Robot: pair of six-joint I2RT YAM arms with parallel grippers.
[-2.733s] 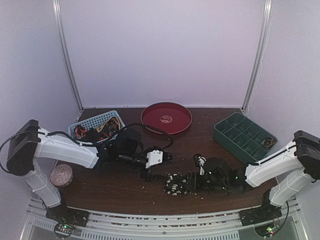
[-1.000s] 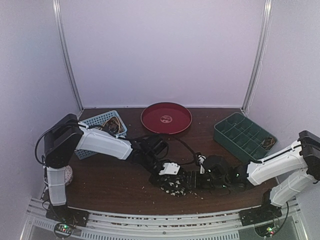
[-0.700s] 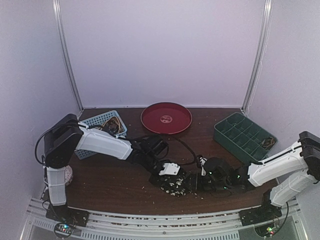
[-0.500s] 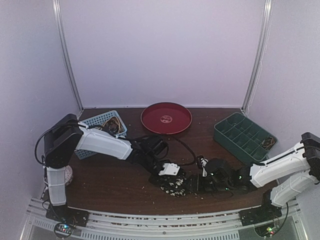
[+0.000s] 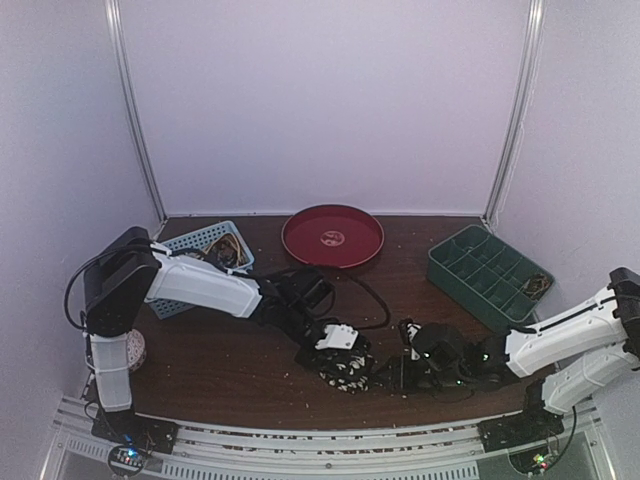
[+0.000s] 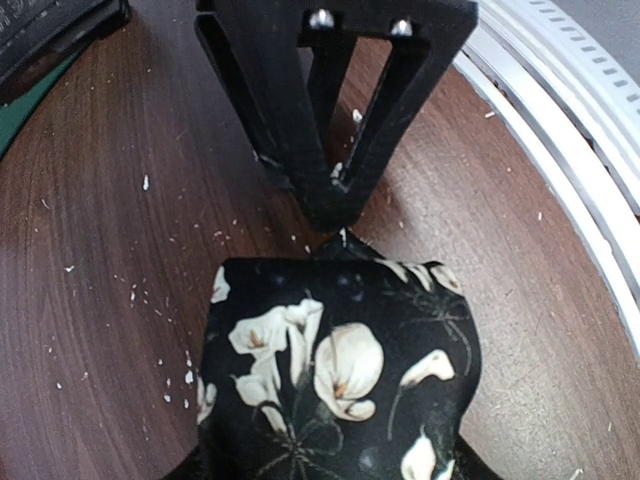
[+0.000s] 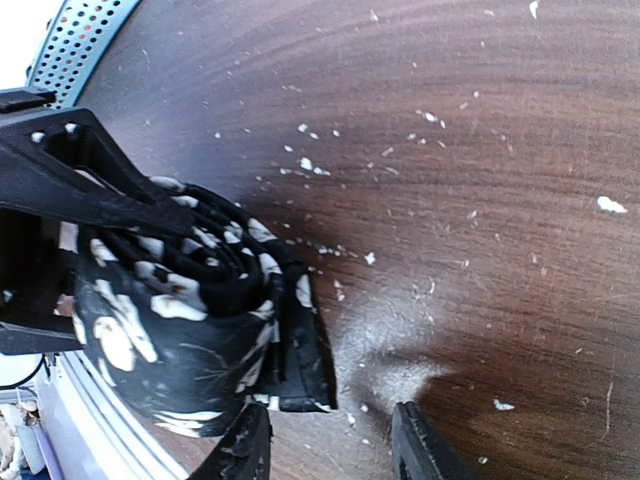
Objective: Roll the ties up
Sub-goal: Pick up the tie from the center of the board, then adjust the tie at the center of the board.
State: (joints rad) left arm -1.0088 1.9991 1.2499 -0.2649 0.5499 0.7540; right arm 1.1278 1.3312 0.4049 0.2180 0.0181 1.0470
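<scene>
Tie (image 6: 340, 370) with white lily print, rolled, gripped by left pincer (image 5: 345, 360), right pincer (image 7: 328, 412) parted, empty, beside it

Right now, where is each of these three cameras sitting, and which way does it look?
Top: high behind the robot, looking down on the table; left arm, right arm, left tool, right tool show.
Left wrist: on the left arm, facing the flowered tie and the right tool beyond it.
Right wrist: on the right arm, facing the tie; own fingertips at the bottom edge.
Shared: both wrist views show that tie and the opposite tool.
</scene>
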